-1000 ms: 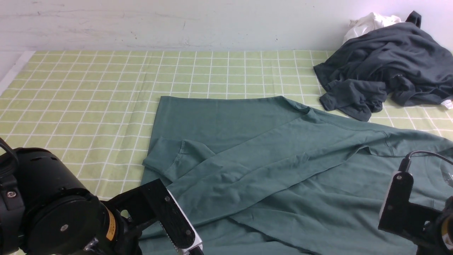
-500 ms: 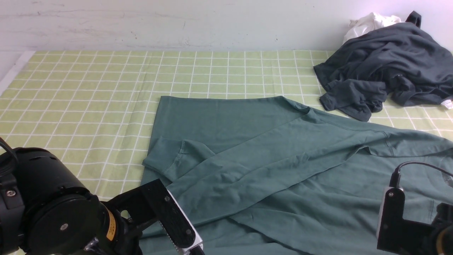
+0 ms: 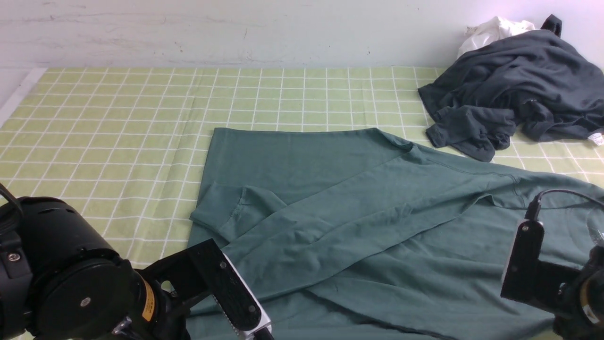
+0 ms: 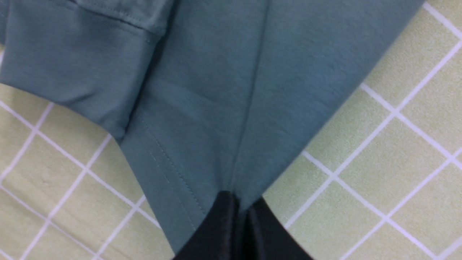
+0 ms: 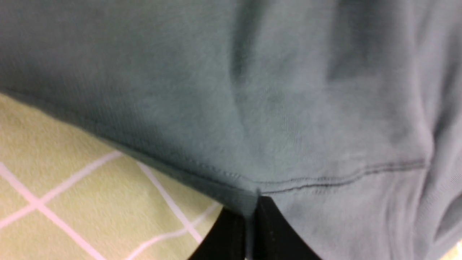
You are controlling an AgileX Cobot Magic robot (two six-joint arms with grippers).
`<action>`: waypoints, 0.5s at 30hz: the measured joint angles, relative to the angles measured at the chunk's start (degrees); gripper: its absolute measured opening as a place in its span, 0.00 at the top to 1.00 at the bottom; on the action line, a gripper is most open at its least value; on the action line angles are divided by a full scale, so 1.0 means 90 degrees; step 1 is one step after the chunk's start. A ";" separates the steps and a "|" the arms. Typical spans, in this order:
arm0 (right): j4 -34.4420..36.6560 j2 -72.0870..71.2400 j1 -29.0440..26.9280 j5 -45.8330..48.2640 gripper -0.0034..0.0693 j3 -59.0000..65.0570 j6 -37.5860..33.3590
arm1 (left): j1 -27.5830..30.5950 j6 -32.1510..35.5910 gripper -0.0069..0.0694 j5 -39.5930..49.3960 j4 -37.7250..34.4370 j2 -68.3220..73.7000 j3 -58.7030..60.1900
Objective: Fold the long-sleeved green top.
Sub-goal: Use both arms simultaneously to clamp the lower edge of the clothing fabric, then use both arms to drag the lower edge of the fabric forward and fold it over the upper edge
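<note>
Right end effector (image 5: 249,208) shifted; with left end effector (image 4: 241,199), the two clench one green top (image 3: 330,212).

Brightly, evenly lit, with soft shadows. Sharp from the front; blurred on the green long-sleeved top (image 5: 274,101) at the right wrist.

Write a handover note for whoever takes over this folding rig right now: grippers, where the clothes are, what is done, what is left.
Left gripper: shut on the near left corner of the teal-green cotton long-sleeved top.
Right gripper: shut on the top's near edge, right side.
Top lies flat on the green checked tablecloth; crumpled charcoal garment sits far right.
Done: one sleeve folded across the body.
Left: probably fold the near edge away, then fold again.
</note>
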 joint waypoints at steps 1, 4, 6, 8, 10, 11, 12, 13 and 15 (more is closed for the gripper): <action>0.0008 -0.0014 0.0000 0.0000 0.95 -0.0008 0.0000 | 0.0000 0.0000 0.91 0.0011 0.0000 0.0000 -0.0010; 0.0076 -0.0289 0.0000 0.0332 0.95 -0.0138 0.0000 | 0.0050 -0.0023 0.91 0.0248 -0.0033 0.0000 -0.0289; 0.0099 -0.0381 0.0000 0.0586 0.95 -0.0291 0.0001 | 0.0166 -0.0127 0.91 0.0457 -0.0122 0.0000 -0.0526; 0.0109 -0.0429 0.0000 0.0865 0.95 -0.0526 0.0007 | 0.0424 -0.0230 0.91 0.0634 -0.0410 0.0000 -0.0935; 0.0093 -0.0434 0.0000 0.0917 0.95 -0.0670 0.0007 | 0.0578 -0.0238 0.91 0.0623 -0.0569 0.0000 -0.1148; 0.0016 -0.0419 -0.0014 0.0834 0.95 -0.0821 0.0007 | 0.0869 -0.0255 0.91 0.0453 -0.0716 0.0017 -0.1403; -0.0045 -0.0383 -0.0056 0.0659 0.95 -0.0907 0.0013 | 0.1034 -0.0263 0.90 0.0278 -0.0743 0.0053 -0.1490; -0.0127 -0.0306 -0.0137 0.0398 0.95 -0.1024 0.0036 | 0.1257 -0.0278 0.90 0.0031 -0.0787 0.0122 -0.1635; -0.0271 -0.0045 -0.0375 -0.0175 0.95 -0.1283 0.0183 | 0.1663 -0.0304 0.90 -0.0395 -0.0883 0.0363 -0.1955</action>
